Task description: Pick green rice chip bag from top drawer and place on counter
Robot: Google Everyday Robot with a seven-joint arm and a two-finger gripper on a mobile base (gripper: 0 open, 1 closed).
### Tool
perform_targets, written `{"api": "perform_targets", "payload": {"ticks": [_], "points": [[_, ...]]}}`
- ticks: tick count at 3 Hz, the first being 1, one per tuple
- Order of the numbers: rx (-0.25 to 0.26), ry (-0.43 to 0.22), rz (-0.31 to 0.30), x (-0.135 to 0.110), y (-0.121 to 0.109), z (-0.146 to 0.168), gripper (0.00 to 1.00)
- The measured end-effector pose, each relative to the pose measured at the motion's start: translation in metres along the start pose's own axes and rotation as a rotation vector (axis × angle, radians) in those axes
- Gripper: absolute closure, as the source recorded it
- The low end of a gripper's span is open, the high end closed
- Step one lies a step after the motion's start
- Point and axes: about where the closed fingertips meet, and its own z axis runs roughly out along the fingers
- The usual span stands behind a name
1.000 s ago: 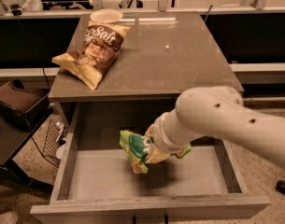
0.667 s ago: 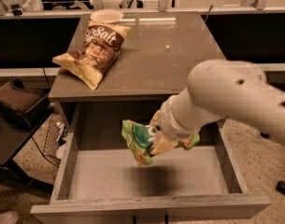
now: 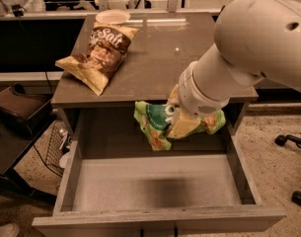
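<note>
Green bag: your green rice chip bag (image 3: 155, 122) is light green and heavily crinkled, with a dark green round logo, white lettering and orange-tan chip pictures towards its lower corner.
Bag place: you will find it at the centre of the frame, hanging in the air over the rear part of the top drawer (image 3: 155, 189) and just in front of the bench (image 3: 189, 58) edge. It touches neither.
Gripper: the gripper (image 3: 182, 122) sits at the centre of the frame, at the end of the thick white arm (image 3: 258, 28) that reaches in from the upper right. The bag wraps round much of it.
Jaws: clamped on the bag, whose left part bulges free and whose right corner sticks out beyond the wrist.
Drawer: it stands open across the lower half of your view, with a dark shadow on its flat grey bottom.
Bench: glossy grey-brown top, upper middle of the frame.
Other bag: a brown-and-yellow "Salt" chip bag (image 3: 98, 56) lies flat on the bench at upper left, well apart from the green one.
</note>
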Motion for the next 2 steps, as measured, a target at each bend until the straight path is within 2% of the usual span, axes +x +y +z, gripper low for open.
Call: {"api": "perform_targets", "payload": {"ticks": [1,2], "points": [[0.024,0.006,0.003,0.006,-0.02,-0.009,1.0],[0.053,0.012,-0.016,0.023,-0.061,-0.018,1.0]]}}
